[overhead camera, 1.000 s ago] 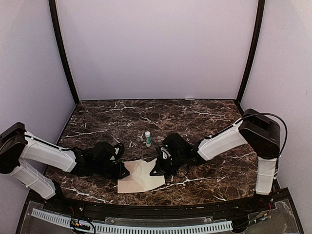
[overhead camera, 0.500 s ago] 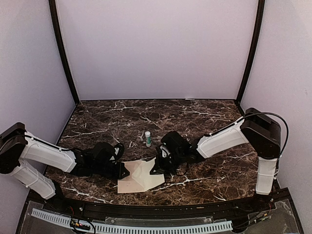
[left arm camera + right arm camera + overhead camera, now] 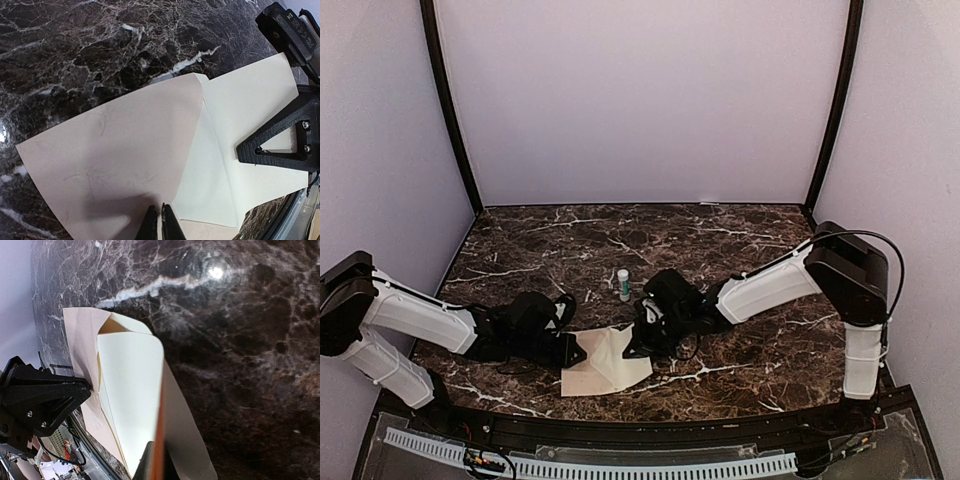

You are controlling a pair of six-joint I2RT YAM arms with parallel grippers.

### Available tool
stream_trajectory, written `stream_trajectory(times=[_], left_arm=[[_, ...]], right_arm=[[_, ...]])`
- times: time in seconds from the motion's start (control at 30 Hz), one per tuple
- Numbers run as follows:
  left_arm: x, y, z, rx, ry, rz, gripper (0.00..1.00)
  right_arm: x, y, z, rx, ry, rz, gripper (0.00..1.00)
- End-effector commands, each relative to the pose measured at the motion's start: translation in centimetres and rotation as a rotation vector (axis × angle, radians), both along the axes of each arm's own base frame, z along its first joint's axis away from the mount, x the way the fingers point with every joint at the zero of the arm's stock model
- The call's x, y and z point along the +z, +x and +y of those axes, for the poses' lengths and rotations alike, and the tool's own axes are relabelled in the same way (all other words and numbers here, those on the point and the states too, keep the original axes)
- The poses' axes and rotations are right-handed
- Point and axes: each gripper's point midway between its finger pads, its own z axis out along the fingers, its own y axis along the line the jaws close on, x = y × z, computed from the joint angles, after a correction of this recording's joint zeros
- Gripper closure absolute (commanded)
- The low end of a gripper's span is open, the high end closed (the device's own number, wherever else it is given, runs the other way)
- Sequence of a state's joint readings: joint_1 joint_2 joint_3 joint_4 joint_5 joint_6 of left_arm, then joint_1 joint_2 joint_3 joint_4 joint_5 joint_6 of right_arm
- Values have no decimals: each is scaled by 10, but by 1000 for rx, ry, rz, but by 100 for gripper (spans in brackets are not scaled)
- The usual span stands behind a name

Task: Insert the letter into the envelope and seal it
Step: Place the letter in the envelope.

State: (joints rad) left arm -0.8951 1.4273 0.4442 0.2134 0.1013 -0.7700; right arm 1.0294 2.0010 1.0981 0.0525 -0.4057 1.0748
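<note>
The envelope (image 3: 110, 150) is the tan-pink piece lying at the table's near edge (image 3: 590, 380). My left gripper (image 3: 161, 220) is shut on the edge of its upper layer, low at the envelope's left side (image 3: 575, 350). The letter (image 3: 245, 115) is the paler cream sheet. Its end lies under that upper layer, inside the open pocket (image 3: 112, 326). My right gripper (image 3: 156, 465) is shut on the letter's (image 3: 130, 400) curled right edge and holds it raised, seen from above at the sheet's right (image 3: 632, 345). How deep the letter sits is hidden.
A small white glue stick (image 3: 623, 284) with a green label stands upright just behind the papers, between the two arms. The dark marble table (image 3: 740, 240) is enclosed by pale walls at the back and sides. A black rail (image 3: 620, 430) runs along the near edge.
My right gripper has moved a little to the left with the letter's edge, so the papers' right side has drawn in. The left gripper has stayed put.
</note>
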Motion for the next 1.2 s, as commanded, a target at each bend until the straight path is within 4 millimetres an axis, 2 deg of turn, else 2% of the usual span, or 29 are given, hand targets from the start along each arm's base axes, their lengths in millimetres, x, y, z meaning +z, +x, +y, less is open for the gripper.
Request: stream_trajectory(times=[0.0,0.47,0.77,0.93,1.17], left_arm=[[-28,-22,19,-29,91,87,96],[-25,-19,14,-27,75,85,97],[-21,-21,7,-29,26,101,99],[-21,-21,10,-19,31,95,99],[-25,-22,17,0,55,101,99]], right_arm=[[5,-6,18,46,53,-20,100],[21,-14,31,65,125,-21,100],[18,-13,34,54,128,-22,100],[18,-9,25,19,91,-40,100],[17,4,1,-64,-29,-105,100]])
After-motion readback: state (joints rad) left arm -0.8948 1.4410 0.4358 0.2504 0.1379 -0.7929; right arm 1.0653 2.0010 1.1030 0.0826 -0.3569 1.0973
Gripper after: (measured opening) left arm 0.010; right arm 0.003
